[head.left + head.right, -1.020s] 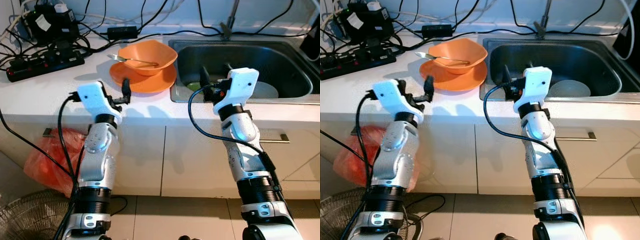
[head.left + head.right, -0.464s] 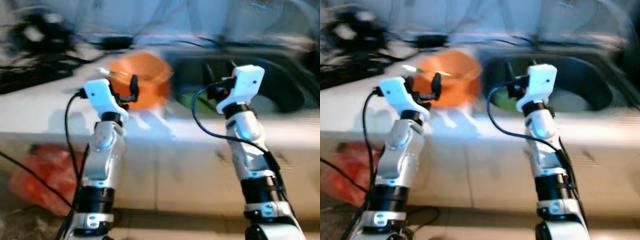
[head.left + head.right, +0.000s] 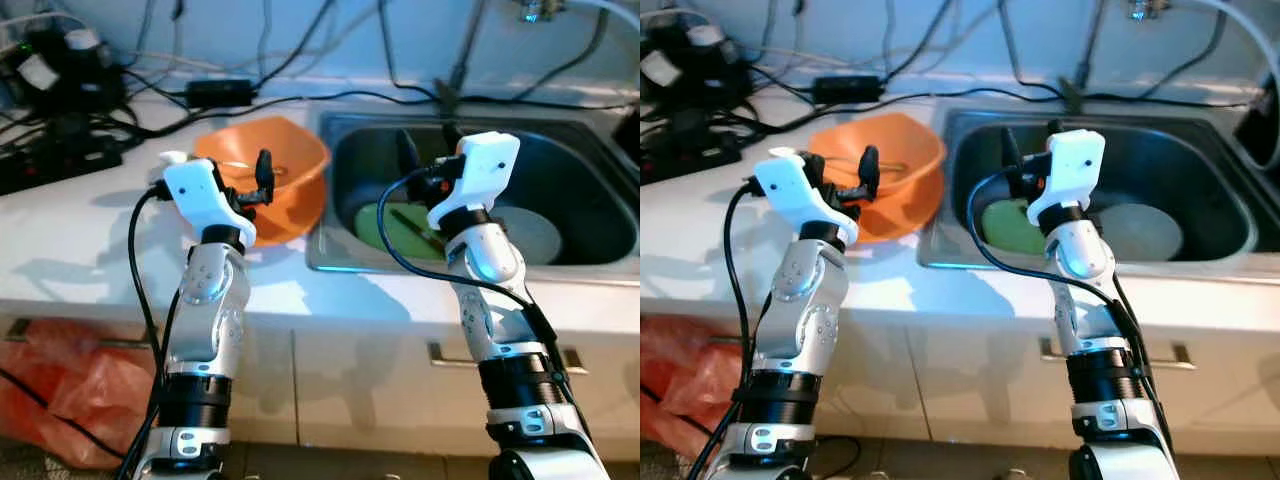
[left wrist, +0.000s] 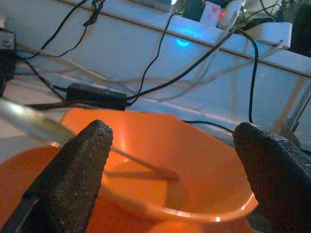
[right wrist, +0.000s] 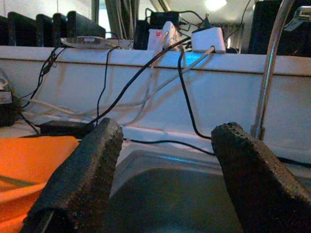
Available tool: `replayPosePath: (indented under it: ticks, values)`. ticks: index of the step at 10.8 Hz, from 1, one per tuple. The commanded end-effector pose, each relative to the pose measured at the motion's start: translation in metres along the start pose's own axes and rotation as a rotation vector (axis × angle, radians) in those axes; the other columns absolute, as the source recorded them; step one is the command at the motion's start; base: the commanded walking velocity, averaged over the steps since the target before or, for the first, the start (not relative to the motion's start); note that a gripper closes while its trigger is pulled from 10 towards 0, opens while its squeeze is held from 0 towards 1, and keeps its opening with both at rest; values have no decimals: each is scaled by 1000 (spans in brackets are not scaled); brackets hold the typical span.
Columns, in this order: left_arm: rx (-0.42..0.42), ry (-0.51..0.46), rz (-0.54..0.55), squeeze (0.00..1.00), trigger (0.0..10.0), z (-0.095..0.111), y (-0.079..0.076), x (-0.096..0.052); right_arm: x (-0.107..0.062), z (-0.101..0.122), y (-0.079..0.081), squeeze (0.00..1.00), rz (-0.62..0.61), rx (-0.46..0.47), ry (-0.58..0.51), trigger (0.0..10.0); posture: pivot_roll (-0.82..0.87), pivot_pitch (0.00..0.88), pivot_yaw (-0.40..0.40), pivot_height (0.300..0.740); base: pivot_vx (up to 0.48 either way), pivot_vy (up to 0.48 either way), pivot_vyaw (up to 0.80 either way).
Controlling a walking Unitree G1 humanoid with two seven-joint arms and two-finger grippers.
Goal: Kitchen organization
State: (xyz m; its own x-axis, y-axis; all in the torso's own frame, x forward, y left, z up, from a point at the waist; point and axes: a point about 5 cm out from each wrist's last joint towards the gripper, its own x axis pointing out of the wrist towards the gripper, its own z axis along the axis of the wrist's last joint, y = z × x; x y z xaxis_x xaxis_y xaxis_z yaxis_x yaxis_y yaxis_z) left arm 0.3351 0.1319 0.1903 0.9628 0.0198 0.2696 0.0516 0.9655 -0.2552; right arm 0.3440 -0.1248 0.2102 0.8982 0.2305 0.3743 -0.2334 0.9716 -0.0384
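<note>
Orange bowl (image 3: 285,180) glossy, rounded, beside steel sink (image 3: 590,215)

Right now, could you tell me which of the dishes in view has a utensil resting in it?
The orange bowl on the counter left of the sink: a metal spoon lies in it. The pale plate in the basin is bare.

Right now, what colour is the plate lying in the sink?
Green, the plate lies in the sink; clearest in the left eye view.
</note>
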Motion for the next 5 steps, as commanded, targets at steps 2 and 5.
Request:
replayPosePath:
  ticks: [2, 5]
  values:
    - [23, -16, 56, 0, 10000, 4, 9, -1, 1, 2, 5, 0, 17, 5, 0, 10000, 44, 46, 0, 740, 0, 0, 0]
    - [64, -52, 173, 0, 10000, 15, 32, 5, 0, 4, 7, 0, 56, 34, -2, 10000, 42, 50, 0, 740, 0, 0, 0]
